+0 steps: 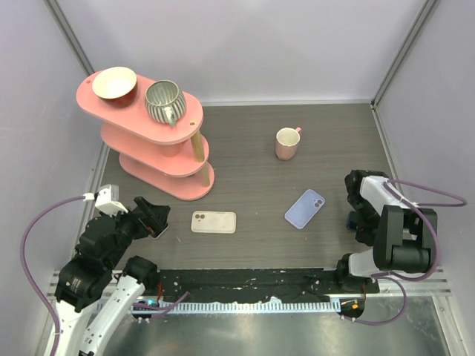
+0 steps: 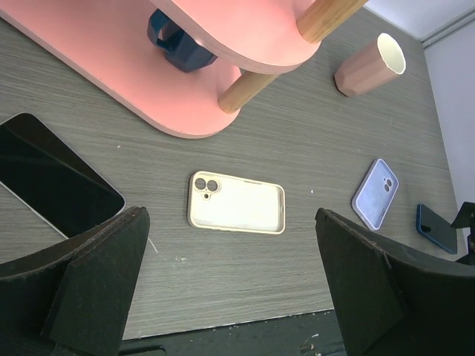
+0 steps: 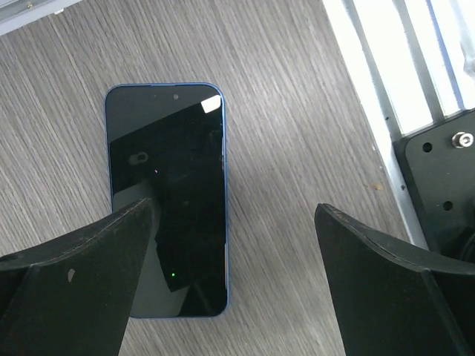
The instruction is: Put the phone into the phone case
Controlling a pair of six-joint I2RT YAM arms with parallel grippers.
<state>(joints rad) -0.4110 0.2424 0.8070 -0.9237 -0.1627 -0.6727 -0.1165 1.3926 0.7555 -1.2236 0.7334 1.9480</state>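
A cream phone case [image 1: 214, 222] lies open side up on the table; it also shows in the left wrist view [image 2: 236, 202]. A lavender case [image 1: 305, 208] lies to its right. A white-edged phone [image 2: 52, 178] lies screen up, left of the cream case. My left gripper [image 1: 154, 216] is open and empty above the table, between that phone and the cream case [image 2: 231, 237]. A blue phone [image 3: 167, 193] lies screen up under my right gripper [image 3: 234, 211], which is open, its left finger over the phone's lower corner. From above, the right gripper [image 1: 358, 213] mostly hides this phone.
A pink three-tier shelf [image 1: 159, 152] stands at the back left with a bowl [image 1: 114, 82] and a grey ribbed cup [image 1: 164, 101] on top, and a dark blue cup [image 2: 178, 44] under a tier. A pink mug [image 1: 286, 143] stands mid-back. A black strip [image 1: 252, 278] runs along the near edge.
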